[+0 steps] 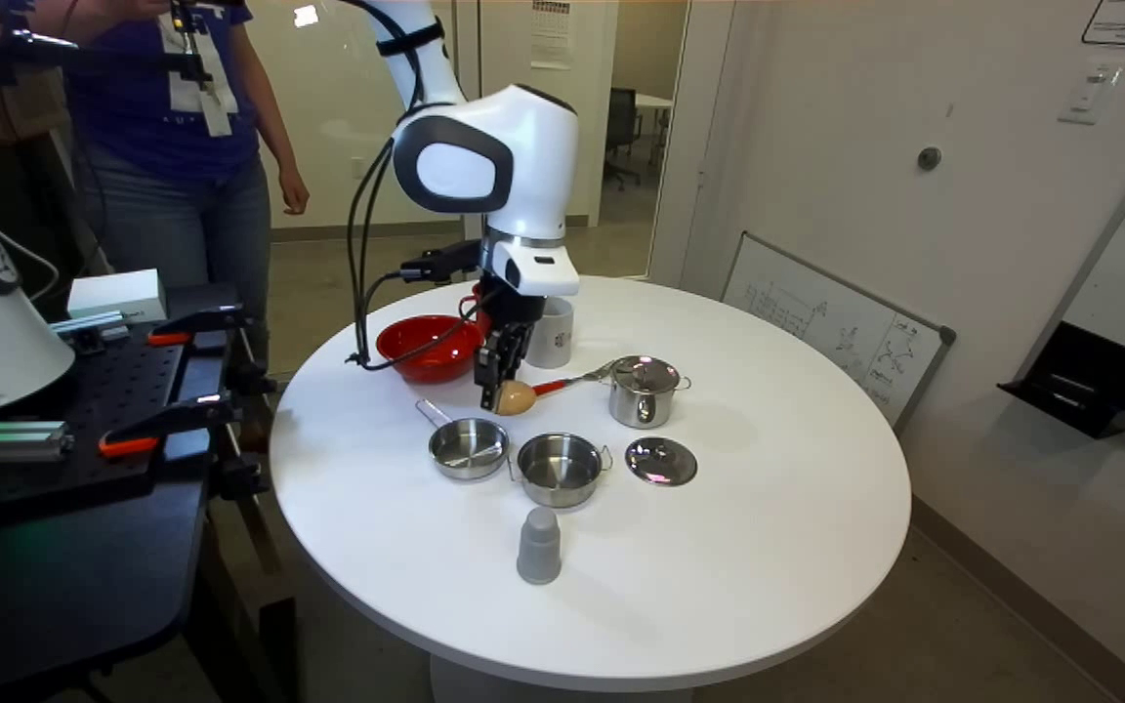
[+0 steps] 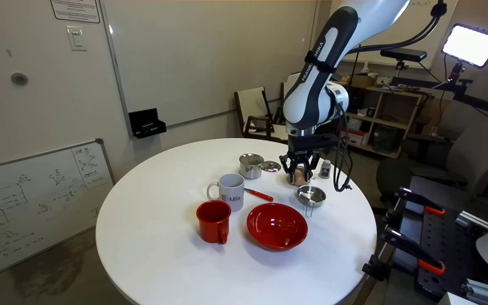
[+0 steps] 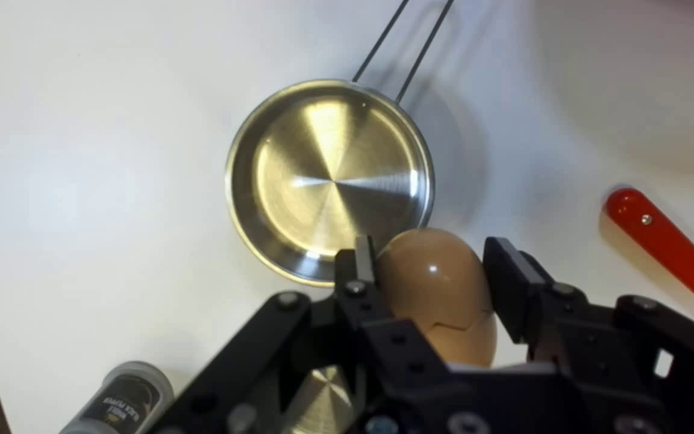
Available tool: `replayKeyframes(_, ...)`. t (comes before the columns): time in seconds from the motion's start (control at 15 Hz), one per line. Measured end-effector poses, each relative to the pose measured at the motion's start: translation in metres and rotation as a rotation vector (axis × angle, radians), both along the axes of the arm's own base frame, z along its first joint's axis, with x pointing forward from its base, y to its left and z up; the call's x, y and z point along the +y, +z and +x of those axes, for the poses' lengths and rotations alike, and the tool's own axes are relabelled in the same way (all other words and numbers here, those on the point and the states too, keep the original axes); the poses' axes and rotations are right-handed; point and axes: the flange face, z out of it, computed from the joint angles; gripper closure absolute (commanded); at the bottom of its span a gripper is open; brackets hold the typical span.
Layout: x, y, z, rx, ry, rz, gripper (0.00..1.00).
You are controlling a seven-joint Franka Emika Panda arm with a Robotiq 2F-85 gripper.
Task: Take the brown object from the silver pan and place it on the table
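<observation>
The brown object (image 3: 434, 283) is a smooth, egg-shaped brown lump with a crack line across it. My gripper (image 2: 300, 174) is shut on it, one finger against each side. In an exterior view the brown object (image 1: 515, 397) is held at the fingertips above the white table (image 1: 768, 547), in front of the red spoon handle. The silver pan (image 3: 329, 175), shallow with a long wire handle, stands empty on the table. It also shows in both exterior views (image 1: 468, 471) (image 2: 311, 195). In the wrist view the brown object overlaps its rim. My fingers hide part of the brown object.
A two-handled silver dish (image 1: 560, 491) stands beside the pan. A silver pot (image 1: 643, 406), a lid (image 1: 661, 461) and a grey pepper shaker (image 1: 539, 554) stand nearby. A red bowl (image 2: 277, 228), red cup (image 2: 214, 224), white mug (image 2: 232, 192) and red-handled spoon (image 3: 663, 247) are also on the table.
</observation>
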Motion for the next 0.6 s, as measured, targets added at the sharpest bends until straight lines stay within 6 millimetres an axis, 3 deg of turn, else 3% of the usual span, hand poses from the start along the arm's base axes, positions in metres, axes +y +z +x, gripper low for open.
replayKeyframes(0.6, 0.009, -0.021, 0.040, 0.016, 0.122, 0.037, 0.77)
